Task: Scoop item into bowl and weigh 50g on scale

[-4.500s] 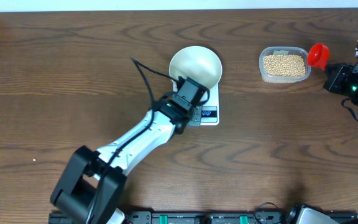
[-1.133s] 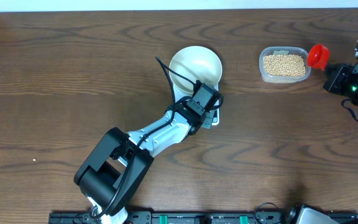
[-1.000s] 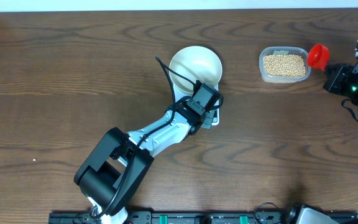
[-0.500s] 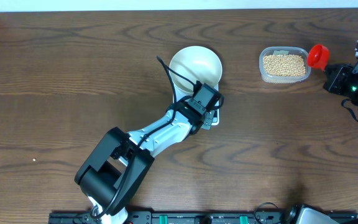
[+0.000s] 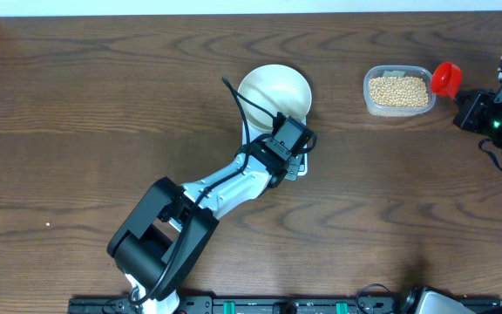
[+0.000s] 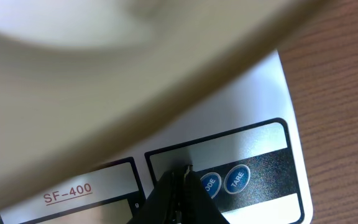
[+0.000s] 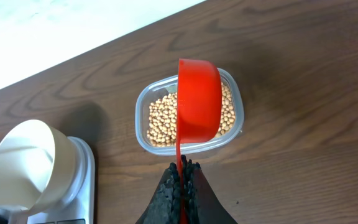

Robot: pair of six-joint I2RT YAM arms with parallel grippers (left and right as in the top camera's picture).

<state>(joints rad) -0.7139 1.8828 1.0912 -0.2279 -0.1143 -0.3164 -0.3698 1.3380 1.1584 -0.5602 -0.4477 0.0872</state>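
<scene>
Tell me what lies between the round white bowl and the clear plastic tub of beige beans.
Nothing: in the overhead view only bare dark wooden table separates the round white bowl from the clear plastic tub of beans.

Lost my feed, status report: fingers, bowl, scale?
Left fingers shut, tips at scale's buttons. Right fingers shut on red scoop, beside tub of beans. Bowl on scale, empty. Nothing blocking.
</scene>
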